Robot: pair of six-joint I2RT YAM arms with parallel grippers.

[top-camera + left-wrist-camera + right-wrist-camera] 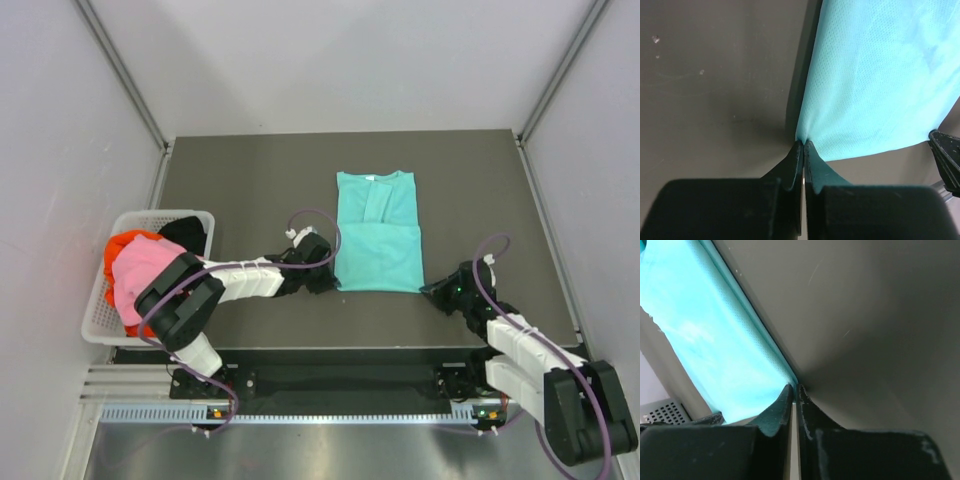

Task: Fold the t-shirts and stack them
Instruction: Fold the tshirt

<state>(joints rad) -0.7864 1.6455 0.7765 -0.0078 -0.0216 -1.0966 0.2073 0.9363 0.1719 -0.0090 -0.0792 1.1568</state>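
Note:
A teal t-shirt [377,232] lies partly folded into a long strip on the dark table, collar at the far end. My left gripper [328,280] is shut on its near left corner; the left wrist view shows the teal cloth [875,85] pinched at the fingertips [798,150]. My right gripper [432,291] is shut on the near right corner; the right wrist view shows the teal cloth [715,350] meeting the closed tips. Pink [140,270], red-orange [122,245] and black [185,232] t-shirts lie heaped in the basket.
A white lattice basket [130,222] stands at the table's left edge, beside my left arm. The dark table [250,190] is walled by white panels on three sides. The near table edge runs just behind both grippers.

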